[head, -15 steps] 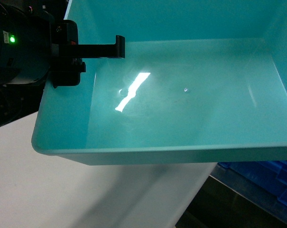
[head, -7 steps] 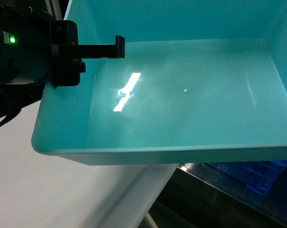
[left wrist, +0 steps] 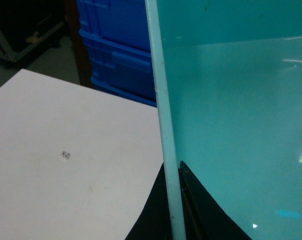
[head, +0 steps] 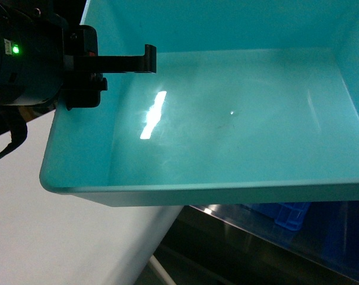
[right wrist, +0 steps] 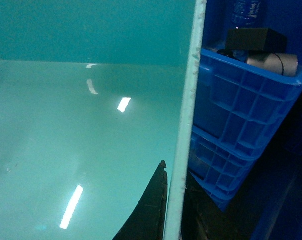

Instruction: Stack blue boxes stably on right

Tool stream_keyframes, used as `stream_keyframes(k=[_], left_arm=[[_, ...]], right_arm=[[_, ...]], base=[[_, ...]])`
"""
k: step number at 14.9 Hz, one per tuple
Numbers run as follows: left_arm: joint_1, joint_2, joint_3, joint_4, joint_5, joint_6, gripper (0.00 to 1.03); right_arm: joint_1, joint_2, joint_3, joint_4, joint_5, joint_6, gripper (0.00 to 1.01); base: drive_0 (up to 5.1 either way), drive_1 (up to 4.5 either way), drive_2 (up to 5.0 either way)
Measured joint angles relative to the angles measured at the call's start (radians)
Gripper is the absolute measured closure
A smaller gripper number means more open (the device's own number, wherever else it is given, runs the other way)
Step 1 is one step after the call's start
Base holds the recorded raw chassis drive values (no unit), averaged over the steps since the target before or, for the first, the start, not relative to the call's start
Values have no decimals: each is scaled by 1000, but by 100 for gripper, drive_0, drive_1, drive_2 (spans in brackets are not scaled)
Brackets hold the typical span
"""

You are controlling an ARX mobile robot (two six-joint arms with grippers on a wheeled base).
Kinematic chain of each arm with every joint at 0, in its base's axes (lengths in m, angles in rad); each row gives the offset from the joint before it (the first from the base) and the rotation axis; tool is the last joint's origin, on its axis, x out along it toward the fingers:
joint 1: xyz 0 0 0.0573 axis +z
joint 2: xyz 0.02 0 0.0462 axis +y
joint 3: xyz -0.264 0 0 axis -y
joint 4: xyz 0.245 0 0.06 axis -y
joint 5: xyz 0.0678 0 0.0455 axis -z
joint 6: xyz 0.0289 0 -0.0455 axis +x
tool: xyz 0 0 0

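The light turquoise smooth plastic tub [head: 226,119] hangs in the air, partly over the white table [head: 60,237] edge. The left gripper [left wrist: 173,215] is closed on its left wall, one finger inside and one outside; the right gripper [right wrist: 173,210] pinches the right wall in the same manner, beside the ribbed dark blue crate [right wrist: 240,110]. For a good carry, both arms should move together at equal height, so the tub stays level and the thin rim does not slip.
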Motion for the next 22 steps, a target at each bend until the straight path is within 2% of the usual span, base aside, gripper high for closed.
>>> stream_keyframes(k=[11, 22], left_arm=[[-2, 0, 0, 0, 1, 0, 101], [1, 0, -1, -2, -4, 4, 101]], right_arm=[[-1, 0, 0, 0, 0, 0, 94], [6, 0, 0, 0, 2, 1, 94]], base=[[-121, -121, -121], [459, -226, -226]])
